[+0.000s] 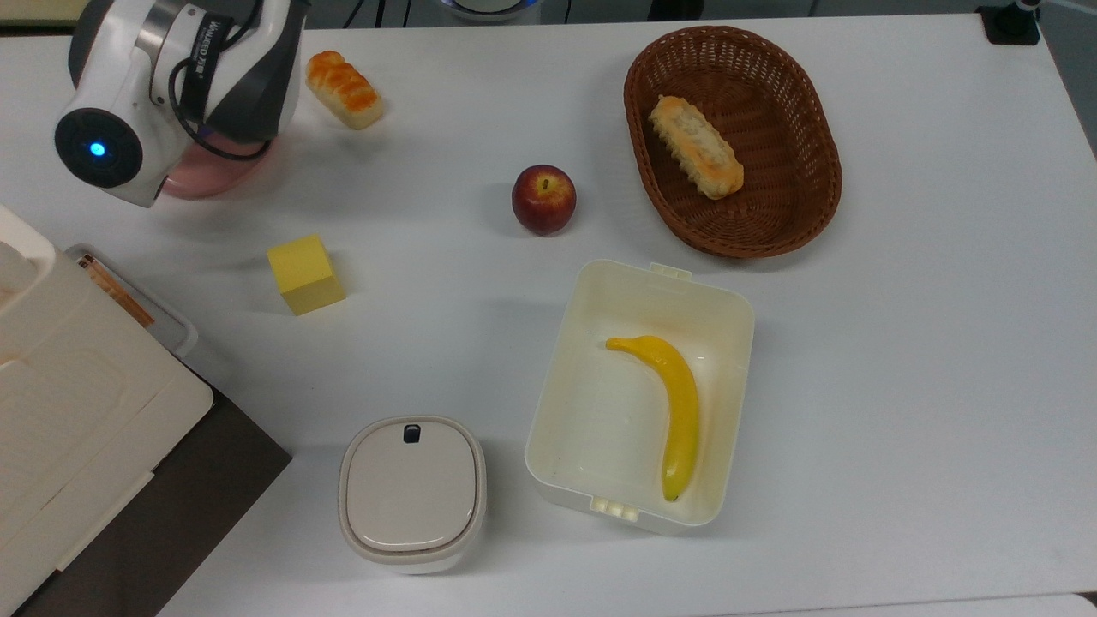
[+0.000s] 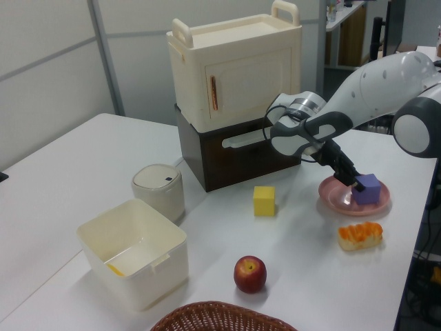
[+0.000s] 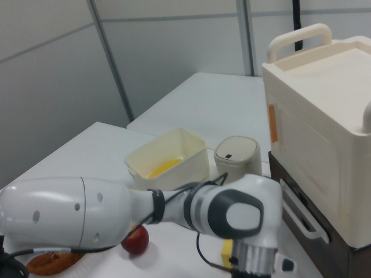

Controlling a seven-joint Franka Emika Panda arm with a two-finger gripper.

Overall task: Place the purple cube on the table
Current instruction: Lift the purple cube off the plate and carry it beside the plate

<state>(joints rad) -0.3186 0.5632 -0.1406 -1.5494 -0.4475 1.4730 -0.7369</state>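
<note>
Purple cube [image 2: 367,189]: matte blue-violet block, seemingly resting on pink plate, above white table [image 1: 900,343].

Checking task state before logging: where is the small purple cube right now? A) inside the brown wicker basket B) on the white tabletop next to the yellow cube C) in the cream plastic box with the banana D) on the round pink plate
D: the left view shows the small purple cube resting on the round pink plate, with the robot's hand at it.
</note>
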